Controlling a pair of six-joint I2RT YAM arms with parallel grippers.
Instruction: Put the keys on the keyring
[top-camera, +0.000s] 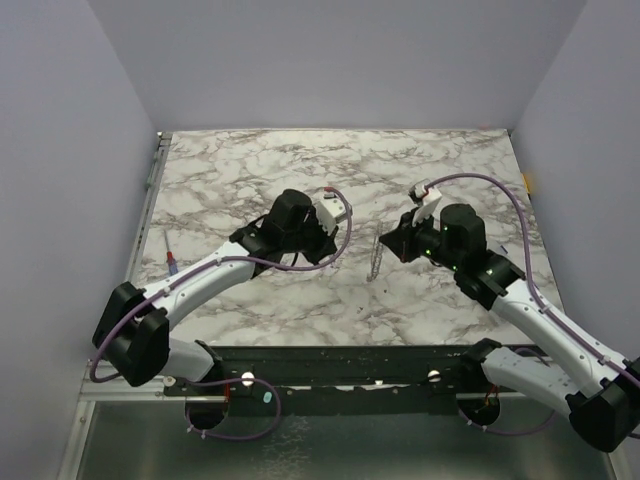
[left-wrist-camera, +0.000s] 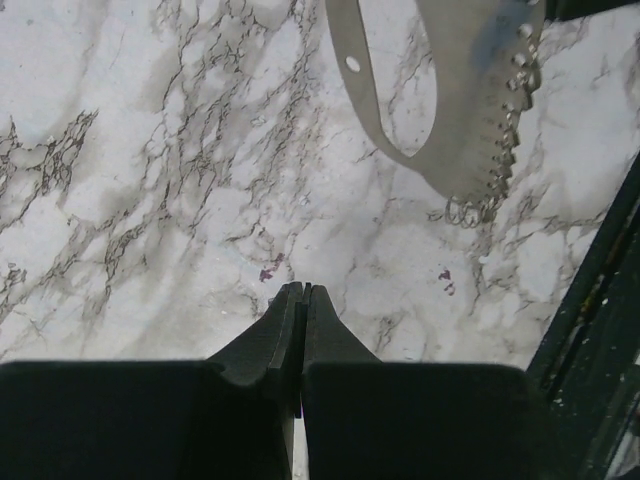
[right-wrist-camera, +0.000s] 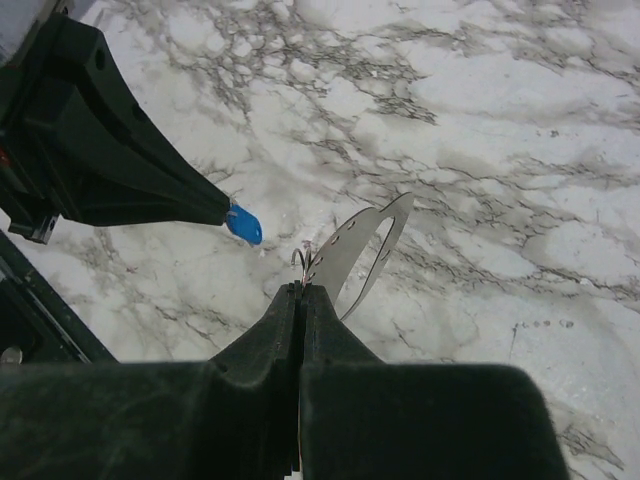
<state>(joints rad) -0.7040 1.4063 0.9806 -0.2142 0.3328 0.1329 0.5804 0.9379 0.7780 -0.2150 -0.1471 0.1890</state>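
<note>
Left gripper (left-wrist-camera: 303, 293) pressing fully shut, blue key (right-wrist-camera: 244, 224) head poking from its tip left of centre, shank hidden. Right gripper (right-wrist-camera: 300, 292) clamping tight on keyring (right-wrist-camera: 340, 258) at frame centre; wire barely showing, loop cut off in left wrist view.

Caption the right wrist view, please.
Shut right tool grips the keyring over the marble table; left tool holds a blue-headed key nearby.

Lab booth (plain walls (top-camera: 80, 150), marble tabletop (top-camera: 250, 170))
</note>
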